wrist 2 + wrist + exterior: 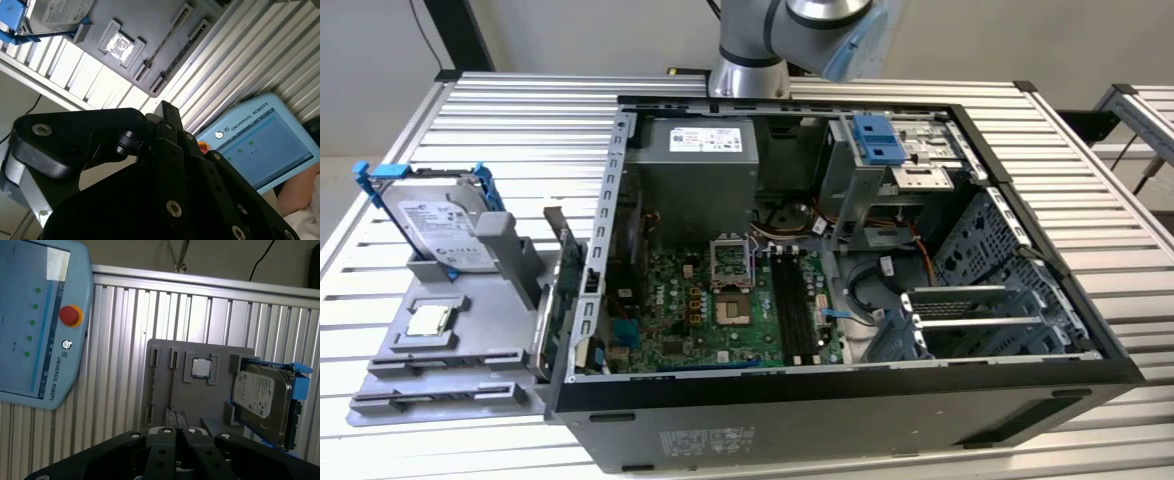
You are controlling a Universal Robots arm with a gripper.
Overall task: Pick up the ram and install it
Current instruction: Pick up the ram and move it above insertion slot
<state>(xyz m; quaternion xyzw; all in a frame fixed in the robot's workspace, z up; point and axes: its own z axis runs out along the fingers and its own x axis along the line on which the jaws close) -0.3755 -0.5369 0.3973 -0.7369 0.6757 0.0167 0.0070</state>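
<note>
Nothing picked up yet: the gripper [176, 416] hangs above the grey fixture [480, 300], jaws pressed together, empty. The ram [171, 387] sits edge-up there, on the exterior view's left of the computer case [854, 430]; motherboard slots [787, 290] look bare.

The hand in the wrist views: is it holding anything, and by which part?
Nothing, it seems. The hand looks shut with nothing between its fingertips, and the ram stands on edge in the gray tray.
</note>
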